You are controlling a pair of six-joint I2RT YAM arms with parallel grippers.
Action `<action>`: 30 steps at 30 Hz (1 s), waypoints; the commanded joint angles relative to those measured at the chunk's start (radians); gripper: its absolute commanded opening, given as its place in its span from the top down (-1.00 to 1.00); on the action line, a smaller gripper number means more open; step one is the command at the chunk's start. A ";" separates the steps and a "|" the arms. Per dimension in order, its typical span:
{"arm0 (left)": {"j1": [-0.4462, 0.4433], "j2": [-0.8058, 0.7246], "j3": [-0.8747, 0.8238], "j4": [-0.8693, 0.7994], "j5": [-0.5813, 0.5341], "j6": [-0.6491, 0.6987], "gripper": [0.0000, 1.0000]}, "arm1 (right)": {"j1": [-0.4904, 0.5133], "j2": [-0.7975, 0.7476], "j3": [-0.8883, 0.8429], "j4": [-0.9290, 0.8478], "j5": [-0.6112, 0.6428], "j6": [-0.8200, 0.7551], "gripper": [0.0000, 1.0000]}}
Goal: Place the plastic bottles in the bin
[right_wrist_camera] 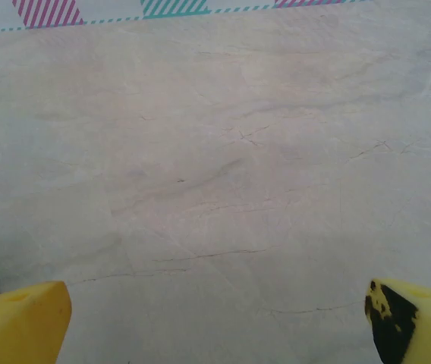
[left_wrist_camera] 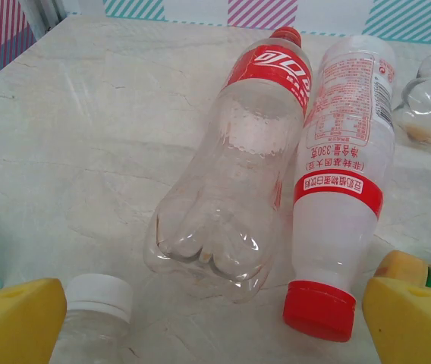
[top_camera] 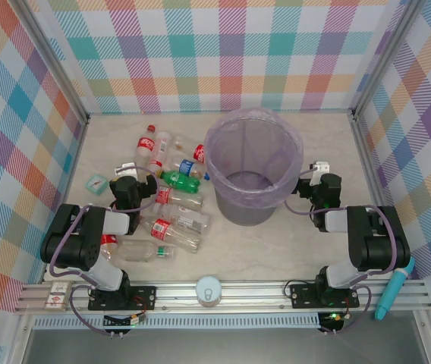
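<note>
Left wrist view, left tool point(left_wrist_camera: 215, 315) spread wide, empty, above clear cola bottle point(left_wrist_camera: 223, 189), right tool point(right_wrist_camera: 215, 322) wide apart, empty, over desk point(right_wrist_camera: 215, 152).

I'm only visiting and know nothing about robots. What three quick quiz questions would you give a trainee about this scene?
1. True or false: the plastic bottles lie to the right of the bin.
2. The left gripper, its jaws open, is above: A. the plastic bottles; B. the mouth of the bin; C. the space right of the bin.
3. Fill the gap: in the left wrist view, the white bottle has a ___ cap.

Key: 1 false, they lie to its left; 2 A; 3 red.
</note>
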 commanded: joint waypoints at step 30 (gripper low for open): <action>0.004 0.001 -0.011 0.024 0.021 0.011 -0.99 | -0.001 -0.016 0.038 -0.028 -0.006 0.014 -0.98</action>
